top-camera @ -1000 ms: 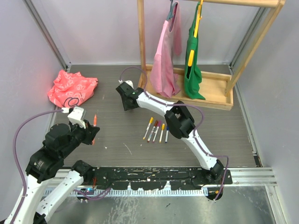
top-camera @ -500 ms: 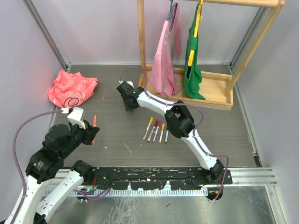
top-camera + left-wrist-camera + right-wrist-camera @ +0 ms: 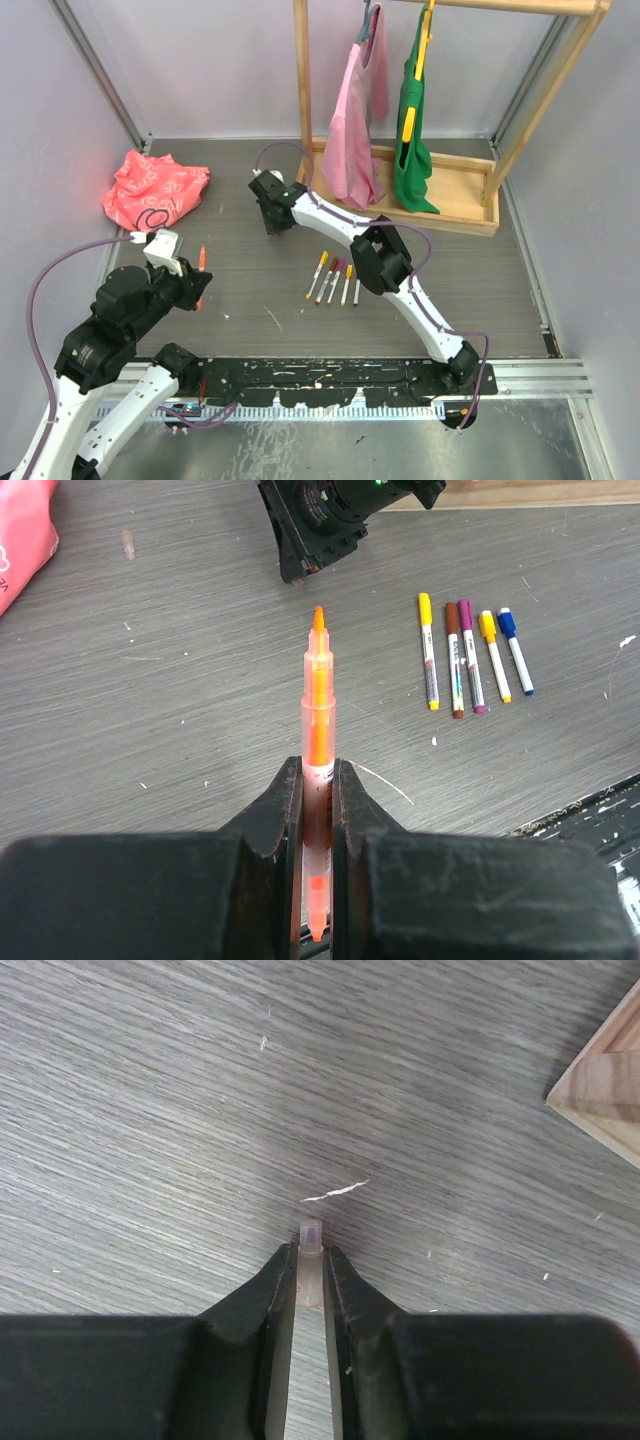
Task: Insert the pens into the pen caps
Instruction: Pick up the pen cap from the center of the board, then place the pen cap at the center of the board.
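Note:
My left gripper (image 3: 317,770) is shut on an uncapped orange pen (image 3: 318,690), whose tip points away from me above the table. In the top view this pen (image 3: 202,258) sticks up from the left gripper (image 3: 199,287) at the left. Far across the table, my right gripper (image 3: 312,1252) is shut on a small pale translucent pen cap (image 3: 312,1235) whose end pokes out past the fingertips, just above the table. In the top view the right gripper (image 3: 275,226) points down at the back centre. Several capped pens (image 3: 335,281) lie in a row mid-table, also seen in the left wrist view as capped pens (image 3: 470,655).
A red-pink plastic bag (image 3: 155,188) lies at the back left. A wooden rack (image 3: 440,195) with a pink and a green garment stands at the back right; its base corner (image 3: 605,1090) is close to the right gripper. The right arm's head (image 3: 330,520) faces the orange pen.
The right gripper's jaws have closed onto the pale cap, and its head has shifted slightly. The left arm and its orange pen have not moved.

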